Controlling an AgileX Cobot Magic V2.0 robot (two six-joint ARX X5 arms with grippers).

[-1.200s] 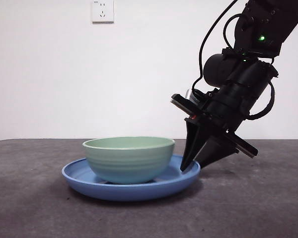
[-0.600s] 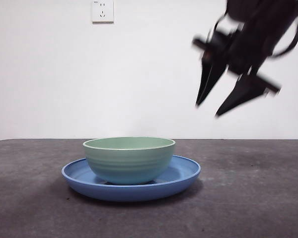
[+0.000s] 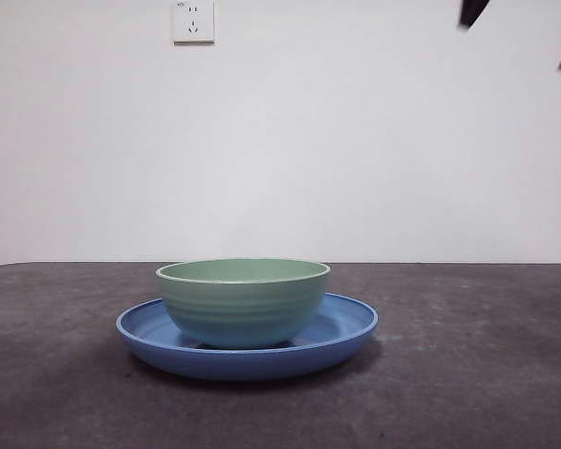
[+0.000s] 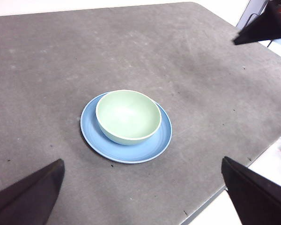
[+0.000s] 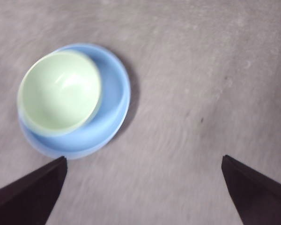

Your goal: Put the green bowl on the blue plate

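Left gripper [image 4: 143,190]: two matte black jaws, wedge-shaped, tapering to a point – plain flat faces, no markings or screws visible. Right gripper [image 5: 143,190]: same build, two black triangular wedges, edges slightly blurred. Front view catches only two small black tips at the top right corner – too little to make out any detail. No cables visible.

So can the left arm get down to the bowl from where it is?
Probably yes. The left fingers are spread wide above the table, the bowl sits uncovered on the plate, and nothing stands between them.
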